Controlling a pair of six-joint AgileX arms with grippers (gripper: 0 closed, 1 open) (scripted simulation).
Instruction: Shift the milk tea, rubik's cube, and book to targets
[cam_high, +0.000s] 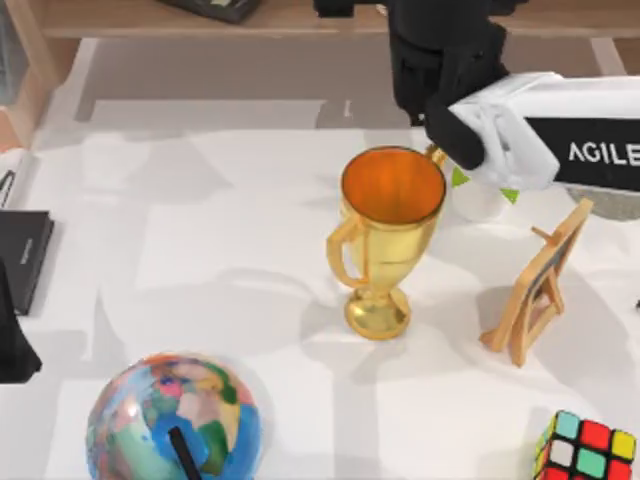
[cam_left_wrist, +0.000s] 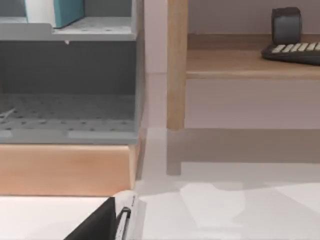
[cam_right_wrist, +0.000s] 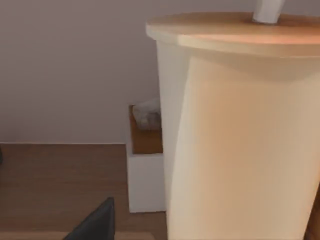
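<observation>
1. The milk tea (cam_right_wrist: 235, 135) looms right up against the right wrist camera, cream cup under a tan lid.
2. The right arm (cam_high: 540, 135) reaches in from the table's right, behind the gold trophy (cam_high: 385, 235); I cannot tell how its pincer stands.
3. The rubik's cube (cam_high: 585, 450) sits at the near right corner.
4. The book (cam_left_wrist: 57, 11) stands on a grey shelf (cam_left_wrist: 70, 30).
5. The black slab (cam_high: 22, 255) lies at the left edge, the globe (cam_high: 175, 420) in front of it.

Near the middle of the table (cam_high: 200, 250) you have a gold trophy (cam_high: 385, 235), well nearer you than the right arm's jaws. A wooden picture stand (cam_high: 535, 285) sits well nearer you than those jaws. The multicoloured globe (cam_high: 175, 420) lies well apart from them. A keyboard (cam_left_wrist: 295, 50) rests on the wooden shelf (cam_left_wrist: 240, 62).
</observation>
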